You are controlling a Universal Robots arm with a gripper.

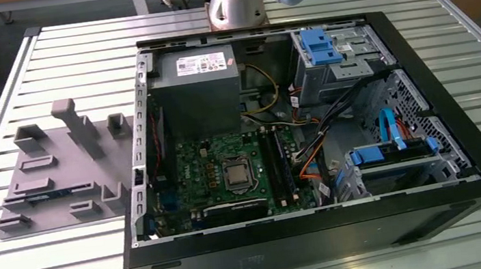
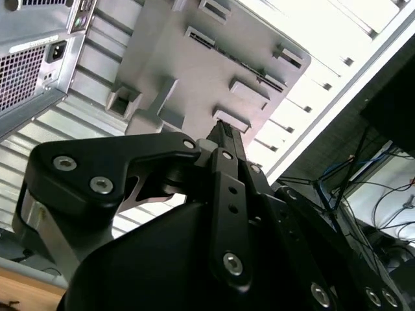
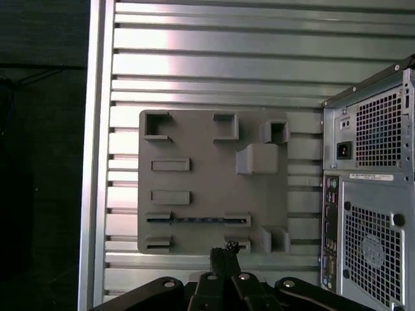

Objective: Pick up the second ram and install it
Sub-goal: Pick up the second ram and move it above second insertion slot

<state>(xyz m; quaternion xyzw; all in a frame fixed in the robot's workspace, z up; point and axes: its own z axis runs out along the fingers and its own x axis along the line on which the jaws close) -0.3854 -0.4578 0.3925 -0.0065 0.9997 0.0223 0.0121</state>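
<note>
Desk (image 1: 55, 47): a slatted silver metal desk is seen carrying the fixture plate and the computer case.
Fixture plate (image 1: 50, 158): a flat grey plastic plate with raised grey blocks is laid on the desk, at the exterior view's left of the case.
Second ram (image 1: 49, 196): a long, thin, flat blue-green circuit-board stick is seated on its edge in the fixture plate, between two low slotted blocks. In the first wrist view the second ram (image 3: 198, 220) is seen as a thin dark strip.
Computer case (image 1: 327, 241): a black tower case is laid on its side on the desk, with the side open.
Motherboard (image 1: 217, 172): a green board with long black slots (image 1: 273, 161) is exposed inside the case, beside a grey power supply box (image 1: 194, 92).
Gripper (image 3: 224, 251): a black gripper is held high over the desk, above the plate's edge and well apart from the second ram. It is shown in both wrist views.
Jaws: the tips are pressed together, and nothing is pinched between them.
Arm (image 1: 238, 0): a silver and pale blue arm is mounted beyond the case's far side.
</note>
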